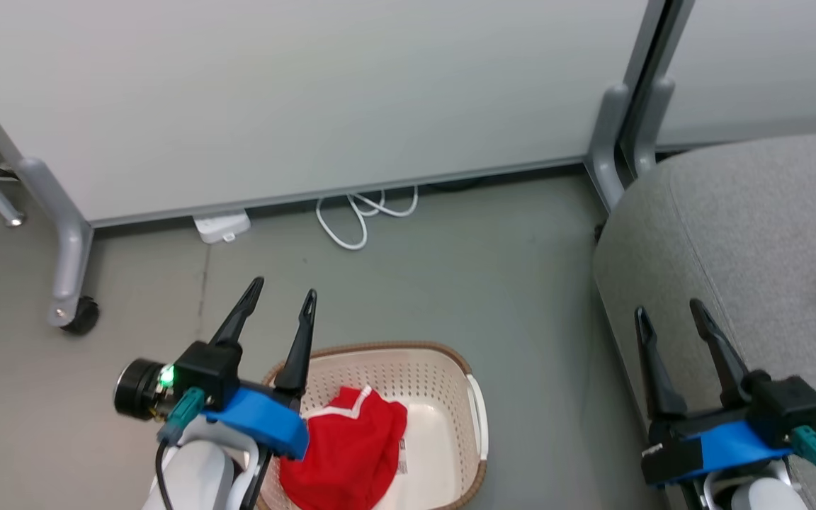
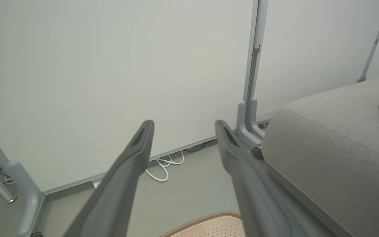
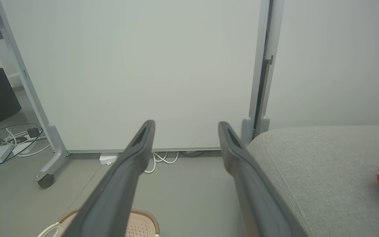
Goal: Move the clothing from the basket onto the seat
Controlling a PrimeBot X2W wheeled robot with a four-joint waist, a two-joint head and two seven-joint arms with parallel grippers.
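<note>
left gripper [image 1: 285, 287] and right gripper [image 1: 667, 307] are held spread and empty, a garment [image 1: 351, 446] is left in the basket [image 1: 394, 372] at 6 o'clock, and the rim [image 1: 380, 346] may be snagged by a misaimed descent

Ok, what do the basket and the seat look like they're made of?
Basket: looks like cream moulded plastic, by its rows of holes; brown rim looks woven.
Seat: likely grey woven fabric over padding, by its coarse weave, seam and rounded edge.
</note>
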